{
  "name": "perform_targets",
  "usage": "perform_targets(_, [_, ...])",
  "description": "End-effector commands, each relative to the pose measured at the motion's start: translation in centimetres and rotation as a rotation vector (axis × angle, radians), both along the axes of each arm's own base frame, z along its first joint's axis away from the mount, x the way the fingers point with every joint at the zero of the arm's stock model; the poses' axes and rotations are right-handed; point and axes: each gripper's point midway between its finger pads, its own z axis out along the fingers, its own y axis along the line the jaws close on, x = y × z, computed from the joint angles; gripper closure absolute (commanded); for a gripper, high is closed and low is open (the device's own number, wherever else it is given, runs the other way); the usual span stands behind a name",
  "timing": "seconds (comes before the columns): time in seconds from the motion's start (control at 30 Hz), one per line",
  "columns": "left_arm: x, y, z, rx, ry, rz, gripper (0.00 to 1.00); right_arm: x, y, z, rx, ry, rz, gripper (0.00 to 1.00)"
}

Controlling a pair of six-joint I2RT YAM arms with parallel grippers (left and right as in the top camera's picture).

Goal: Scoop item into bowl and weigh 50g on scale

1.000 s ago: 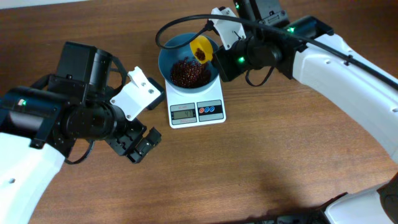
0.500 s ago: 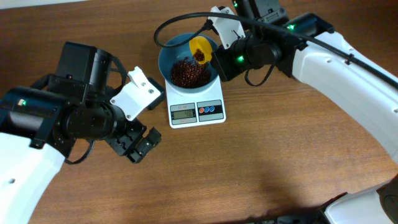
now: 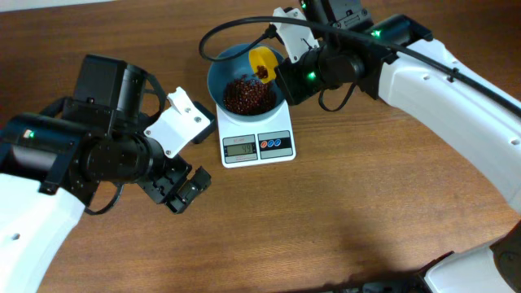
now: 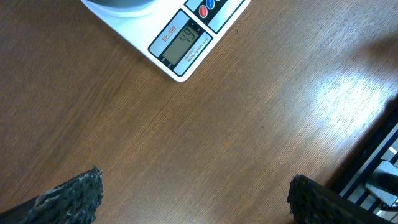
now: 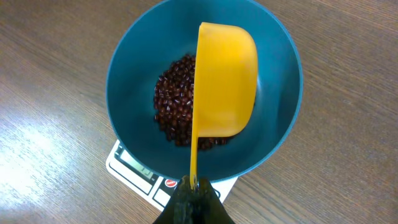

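Right wrist view: beans (image 5: 174,106) are small, dark reddish-brown, loose, heaped in the bottom of the blue bowl (image 5: 273,87). The bowl is round and deep, and sits on the white scale (image 3: 257,146), covering its back part; the grey display and the red and blue buttons are clear in front. In the left wrist view the display appears to read 49. The yellow scoop (image 5: 227,81) is tipped on its side over the beans, inside the bowl rim. Right gripper (image 5: 194,186) is clamped on the scoop handle. Left gripper (image 3: 181,189) has jaws spread wide, holding nothing, over bare table (image 3: 342,212) front-left of the scale.
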Motion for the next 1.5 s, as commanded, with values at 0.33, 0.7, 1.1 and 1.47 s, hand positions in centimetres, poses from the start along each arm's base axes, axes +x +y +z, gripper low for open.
perform_targets(0.33, [0.0,0.0,-0.1,0.006,-0.005,-0.012,0.01,0.8,-0.4,1.7,-0.037,-0.054,-0.043,0.96])
perform_targets(0.7, [0.1,0.0,-0.1,0.006,-0.005,-0.012,0.01,0.7,-0.9,3.4,0.256,0.059,0.027,0.96])
perform_targets(1.1, [0.1,0.0,-0.1,0.006,-0.005,-0.012,0.01,0.3,-1.1,5.4,0.435,0.094,0.086,0.96])
perform_targets(1.47, [0.0,0.0,-0.1,0.006,-0.005,-0.012,0.01,1.8,-3.8,5.1,0.425,0.082,-0.008,0.96])
